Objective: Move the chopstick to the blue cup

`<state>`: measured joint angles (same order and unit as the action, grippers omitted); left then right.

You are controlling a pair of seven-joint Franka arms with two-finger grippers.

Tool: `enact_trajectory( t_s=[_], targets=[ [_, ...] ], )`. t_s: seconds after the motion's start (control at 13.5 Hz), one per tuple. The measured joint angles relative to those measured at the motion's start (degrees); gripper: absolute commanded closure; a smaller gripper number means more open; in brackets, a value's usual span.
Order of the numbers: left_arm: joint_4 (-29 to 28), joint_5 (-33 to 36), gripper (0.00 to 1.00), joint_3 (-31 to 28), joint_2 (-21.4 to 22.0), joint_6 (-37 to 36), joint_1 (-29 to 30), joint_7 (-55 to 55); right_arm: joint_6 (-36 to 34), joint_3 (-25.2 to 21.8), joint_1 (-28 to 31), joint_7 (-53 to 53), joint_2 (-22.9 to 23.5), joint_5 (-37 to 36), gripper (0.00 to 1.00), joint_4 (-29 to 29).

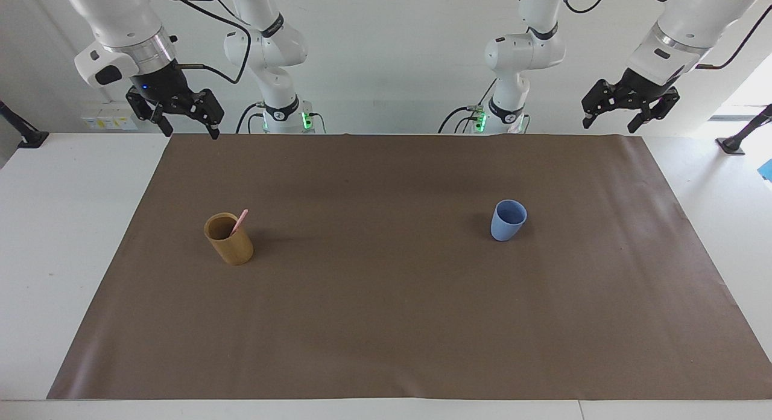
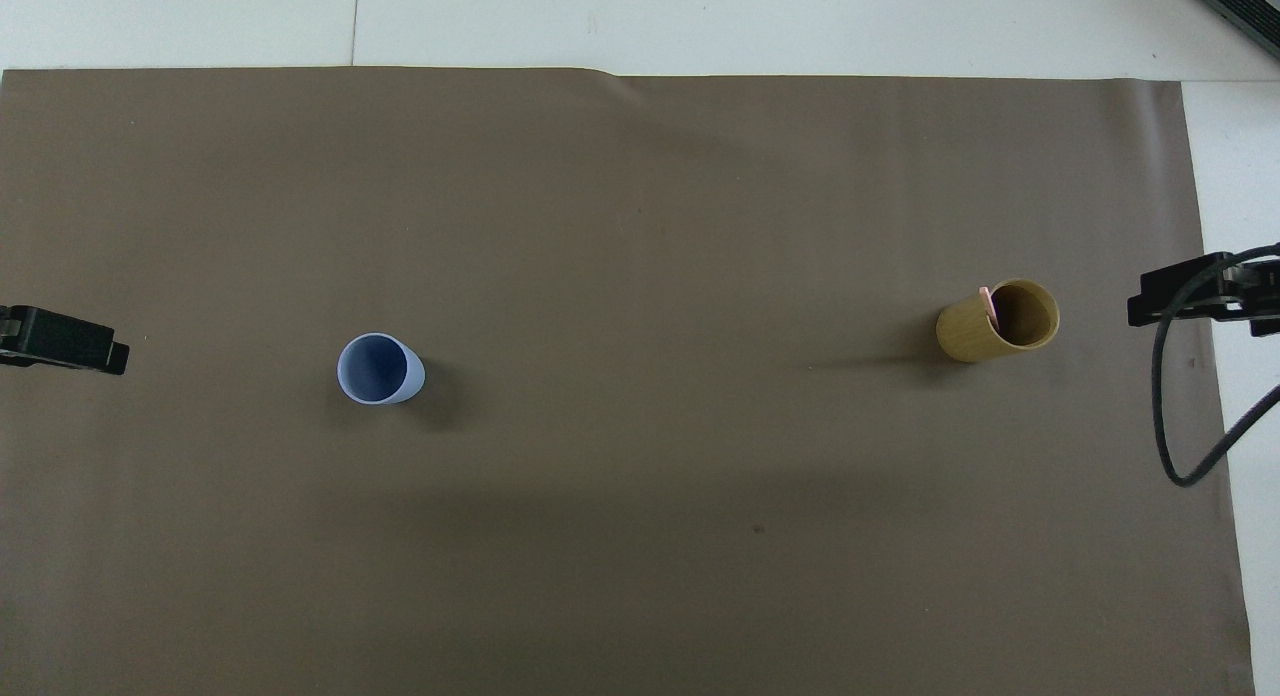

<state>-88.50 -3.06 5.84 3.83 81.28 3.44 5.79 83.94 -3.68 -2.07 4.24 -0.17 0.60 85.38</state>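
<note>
Pink chopstick [image 1: 240, 220]: standing tilted in tan cup [image 1: 229, 239], right arm's end.
Blue cup [image 1: 508, 220]: upright, well apart.
Left pincer [image 1: 608, 124]: spread, raised, holding nothing.
Right pincer [image 1: 189, 131]: spread, raised, holding nothing.

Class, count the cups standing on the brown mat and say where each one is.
2. The light-blue handleless tumbler stands toward the left arm's end; the tan bamboo-like cylinder cup, holding a pink chopstick, toward the right arm's end. None seem hidden.
</note>
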Motion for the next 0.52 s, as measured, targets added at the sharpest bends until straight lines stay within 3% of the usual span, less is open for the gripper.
enact_trajectory(
  t_s=[0.52],
  targets=[
    [-2.4,-0.2,0.0,0.1,1.1,0.0,0.0,0.0,1.1,0.1,-0.1,0.0,0.0,0.0,0.0,0.0]
  ],
)
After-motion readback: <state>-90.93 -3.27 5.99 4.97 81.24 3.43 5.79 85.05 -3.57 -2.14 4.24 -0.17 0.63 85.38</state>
